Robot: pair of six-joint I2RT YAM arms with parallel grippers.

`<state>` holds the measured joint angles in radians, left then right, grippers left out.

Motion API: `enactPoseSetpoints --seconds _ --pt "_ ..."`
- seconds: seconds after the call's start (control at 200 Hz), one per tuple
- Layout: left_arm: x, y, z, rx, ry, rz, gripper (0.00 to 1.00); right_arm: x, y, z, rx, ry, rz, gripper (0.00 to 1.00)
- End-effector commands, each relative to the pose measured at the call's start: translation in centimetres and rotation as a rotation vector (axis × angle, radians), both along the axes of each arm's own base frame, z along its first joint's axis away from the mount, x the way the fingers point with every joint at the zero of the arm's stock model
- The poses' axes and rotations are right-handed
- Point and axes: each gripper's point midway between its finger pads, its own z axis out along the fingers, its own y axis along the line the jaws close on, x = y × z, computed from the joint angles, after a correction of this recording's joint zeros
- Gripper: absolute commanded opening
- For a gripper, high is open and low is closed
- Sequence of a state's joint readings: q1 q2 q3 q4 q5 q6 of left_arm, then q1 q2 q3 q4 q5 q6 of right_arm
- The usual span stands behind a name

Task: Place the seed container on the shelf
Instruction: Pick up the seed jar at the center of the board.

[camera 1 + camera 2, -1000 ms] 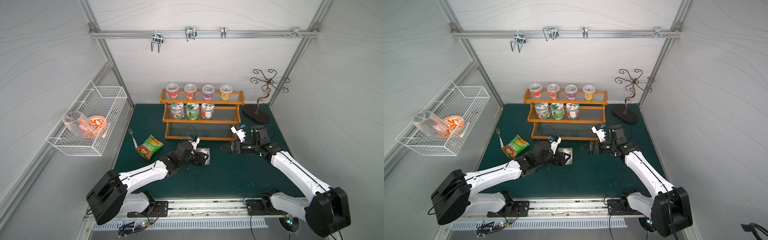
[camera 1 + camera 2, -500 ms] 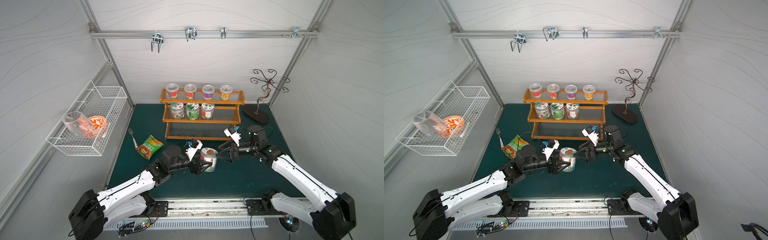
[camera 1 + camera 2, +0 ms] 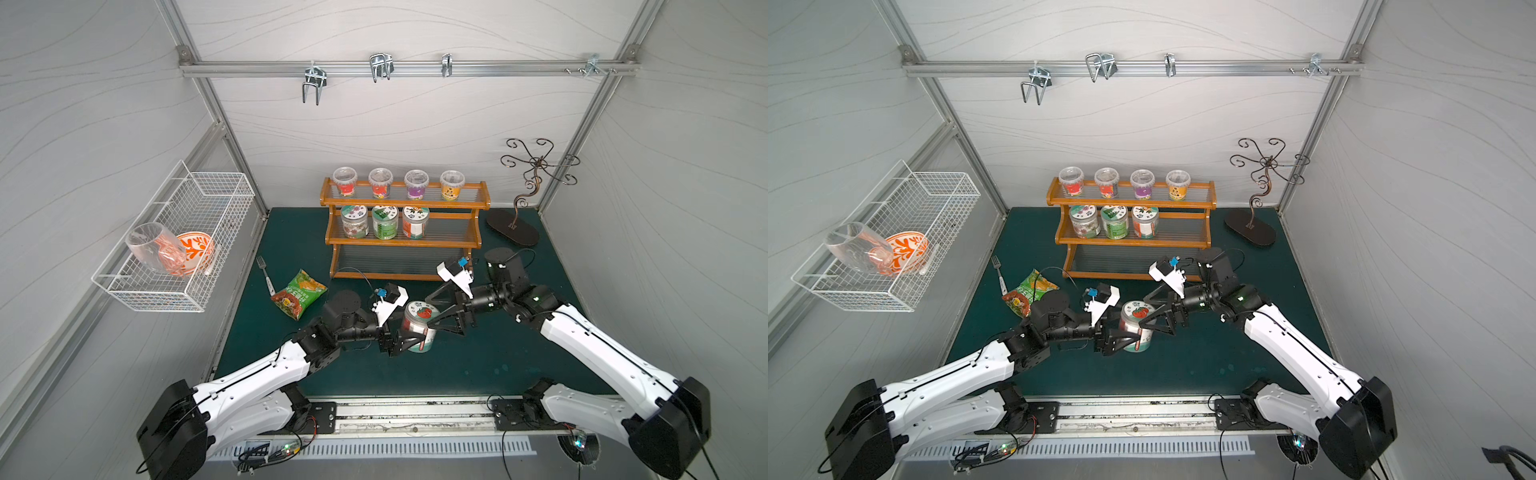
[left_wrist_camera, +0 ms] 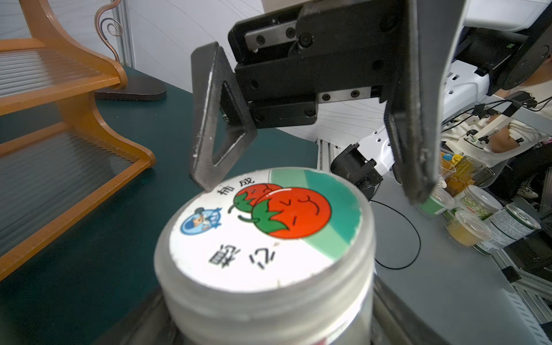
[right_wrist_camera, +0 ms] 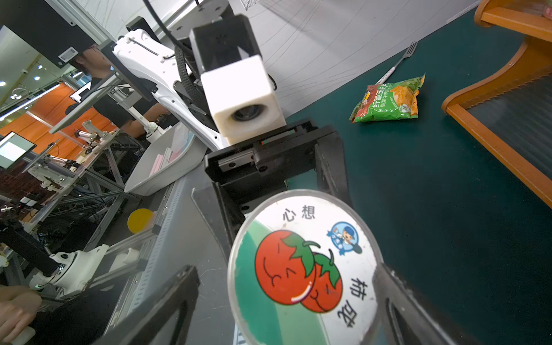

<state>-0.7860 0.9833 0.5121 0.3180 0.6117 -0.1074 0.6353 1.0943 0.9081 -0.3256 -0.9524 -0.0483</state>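
**Two grippers at the tomato jar**

Near me, in the middle of the green mat, my left gripper was clamped on the low part of the seed container. It was the clear jar with tomatoes on its lid. My right gripper was at its right side, fingers wide apart, one on each side of the lid. I could not tell if they touched it.

I think the jar was light and stiff. Its smooth round side could slip, so the best hold was the body just under the lid.

A snack bag and a fork lay to the left, well apart. Farther back stood the shelf. Its low step was bare, and the middle step had room to the right of three jars. I think the wooden front rail was an edge to lift over.
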Motion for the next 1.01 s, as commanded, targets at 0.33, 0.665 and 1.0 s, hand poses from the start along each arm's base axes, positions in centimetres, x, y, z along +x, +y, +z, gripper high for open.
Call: enactPoseSetpoints --seconds 0.33,0.665,1.0 --pt "0.5 -0.2 6.2 -0.168 -0.21 0.006 0.58 -0.1 -0.5 -2.7 -0.173 0.012 -0.035 0.98" --pt "0.6 -0.2 6.1 -0.168 -0.203 0.009 0.58 -1.3 -0.2 -1.8 -0.13 0.038 0.03 0.99" --pt "0.5 -0.6 5.6 -0.165 -0.197 -0.01 0.58 -2.6 0.1 0.9 0.0 0.028 0.095 0.95"
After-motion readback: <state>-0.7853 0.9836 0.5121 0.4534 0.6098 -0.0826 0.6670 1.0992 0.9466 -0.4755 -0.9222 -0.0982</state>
